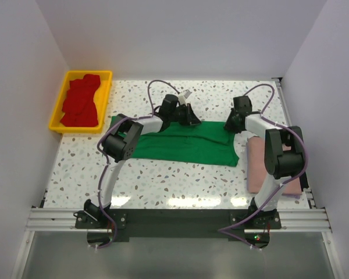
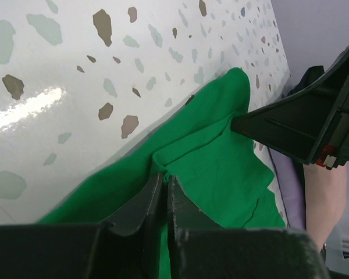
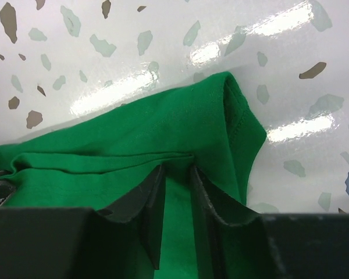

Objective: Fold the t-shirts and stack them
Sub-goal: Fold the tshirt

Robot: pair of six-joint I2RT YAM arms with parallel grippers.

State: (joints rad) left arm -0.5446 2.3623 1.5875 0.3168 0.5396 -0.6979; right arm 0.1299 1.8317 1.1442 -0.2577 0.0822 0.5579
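Green t-shirt (image 1: 186,148) lies spread on the tabletop (image 1: 163,180). Left fingers (image 2: 144,204) nearly closed, pinching a fold at its far edge. Right fingers (image 3: 150,203) narrow, still closing on the cloth near its far right corner.

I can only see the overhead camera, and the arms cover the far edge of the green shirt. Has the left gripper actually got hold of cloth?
Observer: Yes. The left gripper has its jaws pinched shut on a raised fold of the green shirt.
Operator: And the right one?
Observer: The right gripper doesn't grip the cloth yet: its jaws are still closing, and a slim gap shows between them.
Operator: Where on the shirt is that?
Observer: Right beside a corner that is doubled over, its stitched hem showing.
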